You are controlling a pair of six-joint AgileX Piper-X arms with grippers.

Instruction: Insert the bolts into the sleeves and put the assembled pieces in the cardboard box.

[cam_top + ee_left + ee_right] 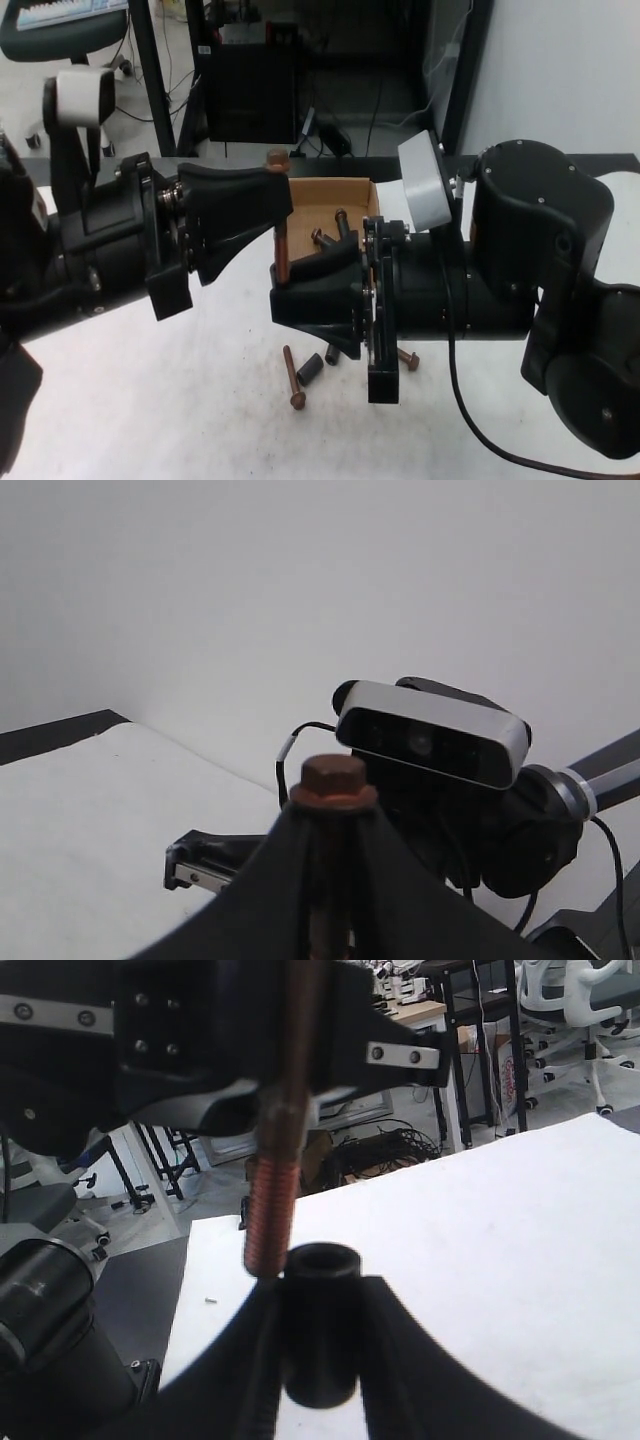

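Both grippers were clamped: left gripper [279, 205] pinched a copper bolt [282, 240] upright, head up, right gripper [288, 283] squeezed a black sleeve [320, 1330]. Threaded tip sat right at the sleeve's rim, near the cardboard box [330, 184]. Two loose bolts [292, 375] lay on the bench [150, 400].

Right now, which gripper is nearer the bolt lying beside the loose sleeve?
Right. The right gripper hangs close by that bolt; the left gripper is farther back, near the box.

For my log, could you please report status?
Left pincer shut on bolt. Right pincer shut on sleeve. Bolt tip beside sleeve mouth, not in.
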